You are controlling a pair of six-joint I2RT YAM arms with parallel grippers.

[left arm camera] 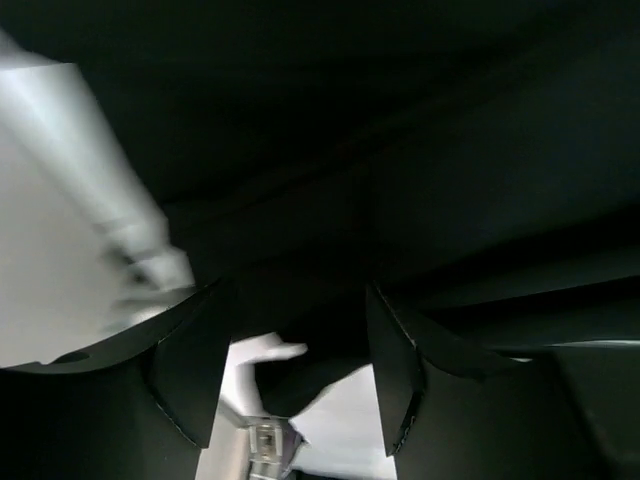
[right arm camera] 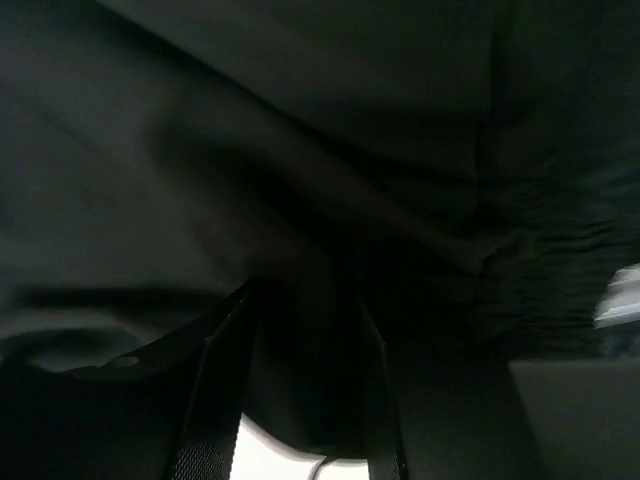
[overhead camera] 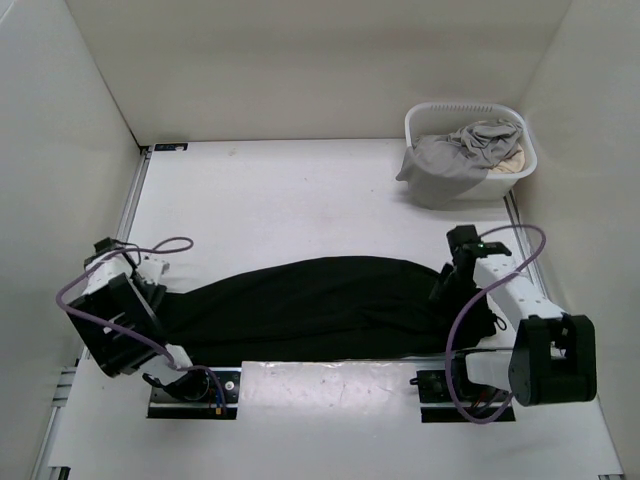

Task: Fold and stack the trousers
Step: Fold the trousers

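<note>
Plainly the trousers (overhead camera: 320,300) lay stretched along the near worktop (overhead camera: 300,190) between the two arms, the left jaws at one end and the right jaws at the other, cloth not yet gripped in either. Soft, limp and light, I judged; best held by hems and waistband, taut.

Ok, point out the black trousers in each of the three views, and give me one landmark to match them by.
Top external: the trousers lie stretched left to right across the near table.
Left wrist: the trousers fill the top and right.
Right wrist: the trousers fill nearly the whole picture.
Landmark: the white table, showing below the cloth's edge at the bottom of both wrist views.
</note>
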